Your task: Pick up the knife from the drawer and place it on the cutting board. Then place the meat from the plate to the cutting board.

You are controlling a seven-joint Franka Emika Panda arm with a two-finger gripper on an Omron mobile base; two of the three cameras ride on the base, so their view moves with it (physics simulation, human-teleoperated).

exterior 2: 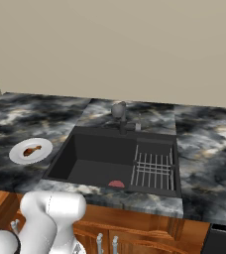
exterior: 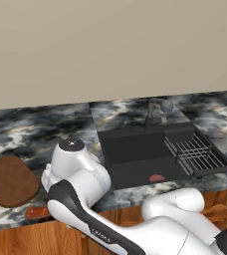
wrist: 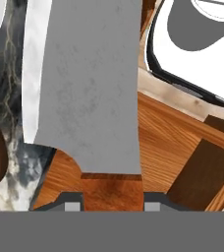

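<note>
Both base cameras look down from behind the arm, sharing the sink (exterior: 150, 154) and counter (exterior 2: 204, 144). The hand camera sits tight against the knife (wrist: 87, 83).

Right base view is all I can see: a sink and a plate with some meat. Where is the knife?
Observer: In the hand view, the end effector is shut on the knife. It grips the wooden handle, and the blade points away from the camera.
Visitor: And the board it's meant for?
Observer: The left base view shows the whole cutting board lying on the counter, left of the sink, with nothing on it.
Visitor: Is the knife close to it?
Observer: In the hand view a dark brown rounded edge, probably the board, sits at the left beside the blade, not under it.
</note>
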